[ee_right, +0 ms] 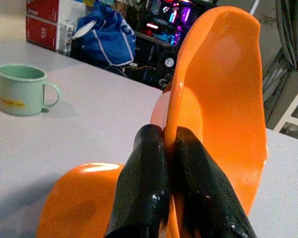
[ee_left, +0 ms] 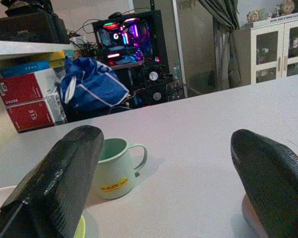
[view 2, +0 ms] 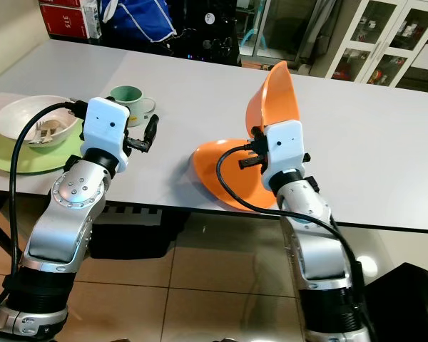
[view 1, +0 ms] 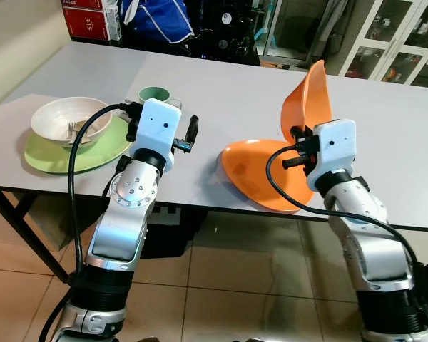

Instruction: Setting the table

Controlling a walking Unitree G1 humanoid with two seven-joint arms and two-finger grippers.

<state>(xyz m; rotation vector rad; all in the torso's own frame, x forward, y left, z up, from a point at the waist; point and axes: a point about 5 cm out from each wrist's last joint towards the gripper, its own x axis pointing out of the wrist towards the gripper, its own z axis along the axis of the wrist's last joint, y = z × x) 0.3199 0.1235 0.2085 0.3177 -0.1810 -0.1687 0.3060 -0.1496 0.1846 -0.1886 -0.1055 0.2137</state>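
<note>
My right gripper is shut on the rim of an orange bowl, which it holds tipped on edge above the table. Just below the bowl lies an orange plate at the table's front edge. My left gripper stands open over the table, nothing between its fingers. A pale green mug stands upright just beyond it. At the far left a white bowl with cutlery inside rests on a light green plate.
Behind the table's far edge are red boxes, a blue bag and a lit computer. Glass-door cabinets stand at the back right. Tiled floor lies below the front edge.
</note>
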